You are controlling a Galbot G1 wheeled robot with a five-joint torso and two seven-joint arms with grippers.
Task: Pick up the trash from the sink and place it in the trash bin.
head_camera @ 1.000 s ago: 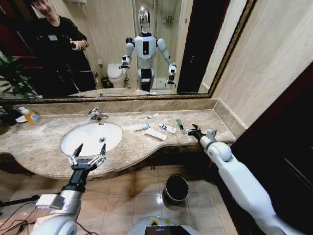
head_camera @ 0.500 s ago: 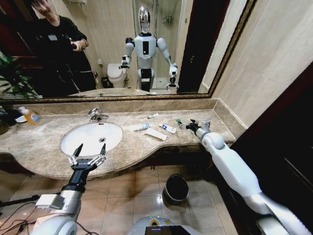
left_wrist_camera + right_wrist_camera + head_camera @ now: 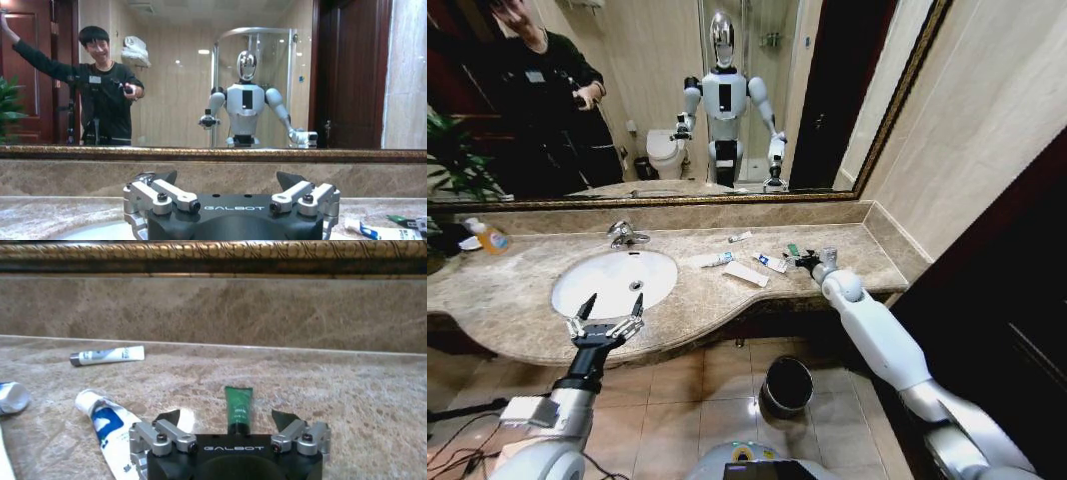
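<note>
The right pincer (image 3: 227,427) sat low on the tabletop (image 3: 347,390), jaws spread and empty, straddling the green tube (image 3: 238,407), apparently ready to grip it.

You've got a beige-brown marble counter (image 3: 517,285) with the white sink (image 3: 612,280) set into it, chrome faucet (image 3: 624,235) at the back. Relative to your right gripper (image 3: 227,416), which sits low over the counter: a green tube (image 3: 238,407) lies straight ahead between its spread fingers, a white tube with blue marks (image 3: 107,420) is just off to its side, and a small white tube (image 3: 107,355) lies farther out toward the backsplash. A flat white packet (image 3: 745,274) rests nearer the basin. An orange soap bottle (image 3: 489,236) stands at the counter's far end, well away from the gripper.
</note>
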